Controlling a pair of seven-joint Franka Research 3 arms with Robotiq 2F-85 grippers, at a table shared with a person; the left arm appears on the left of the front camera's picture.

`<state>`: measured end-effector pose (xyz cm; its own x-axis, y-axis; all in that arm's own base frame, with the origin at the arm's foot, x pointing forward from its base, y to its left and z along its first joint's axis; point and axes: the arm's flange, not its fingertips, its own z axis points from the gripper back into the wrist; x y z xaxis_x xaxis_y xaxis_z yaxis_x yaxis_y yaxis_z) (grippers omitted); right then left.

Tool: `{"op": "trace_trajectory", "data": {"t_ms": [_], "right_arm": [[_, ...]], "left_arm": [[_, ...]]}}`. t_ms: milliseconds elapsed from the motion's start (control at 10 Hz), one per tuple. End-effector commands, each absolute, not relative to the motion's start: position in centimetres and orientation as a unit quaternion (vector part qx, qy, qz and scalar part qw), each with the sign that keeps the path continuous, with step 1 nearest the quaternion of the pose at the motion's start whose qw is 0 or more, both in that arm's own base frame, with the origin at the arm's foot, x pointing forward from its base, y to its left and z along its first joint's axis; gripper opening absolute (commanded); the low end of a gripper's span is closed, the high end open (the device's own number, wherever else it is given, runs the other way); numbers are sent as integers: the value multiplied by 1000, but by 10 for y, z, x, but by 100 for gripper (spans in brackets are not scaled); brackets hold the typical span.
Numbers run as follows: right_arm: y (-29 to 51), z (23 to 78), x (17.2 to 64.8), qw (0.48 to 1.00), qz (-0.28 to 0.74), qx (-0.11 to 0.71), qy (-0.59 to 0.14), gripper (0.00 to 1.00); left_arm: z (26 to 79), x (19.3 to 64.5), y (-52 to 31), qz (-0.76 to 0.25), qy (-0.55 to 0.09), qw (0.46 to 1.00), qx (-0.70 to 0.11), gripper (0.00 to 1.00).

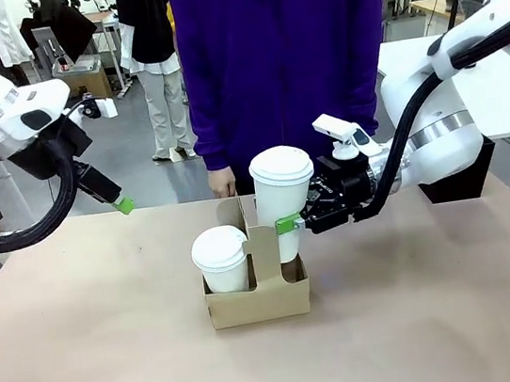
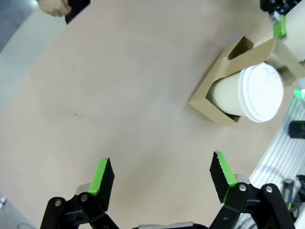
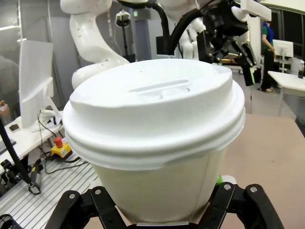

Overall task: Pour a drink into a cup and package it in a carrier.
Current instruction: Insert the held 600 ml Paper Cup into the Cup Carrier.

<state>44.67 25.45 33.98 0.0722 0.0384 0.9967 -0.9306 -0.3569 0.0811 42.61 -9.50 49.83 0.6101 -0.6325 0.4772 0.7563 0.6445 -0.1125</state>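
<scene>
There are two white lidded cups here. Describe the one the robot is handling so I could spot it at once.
Start at the brown cardboard carrier mid-table, in front of the person in purple. The cup is the taller-standing one at its right side, gripped by the right gripper. Its neighbour sits low in the left well, untouched.

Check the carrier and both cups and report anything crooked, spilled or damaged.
Nothing stands out. The carrier sits flat, one lidded cup upright in its left well. The right claw holds the second lidded cup upright at the right well. No spill on the table.
</scene>
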Motion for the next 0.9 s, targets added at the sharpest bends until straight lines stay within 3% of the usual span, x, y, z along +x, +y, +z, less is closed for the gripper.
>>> {"op": "trace_trajectory", "data": {"t_ms": [0, 100, 800], "right_arm": [[263, 335, 457, 422, 579, 598, -359, 81], [264, 327, 461, 425, 583, 596, -353, 81], [267, 282, 478, 407, 621, 587, -320, 81]], "left_arm": [[493, 427, -90, -382, -209, 880, -191, 100], [498, 426, -95, -393, -202, 884, -153, 100], [498, 426, -95, -393, -202, 884, -153, 100]]}}
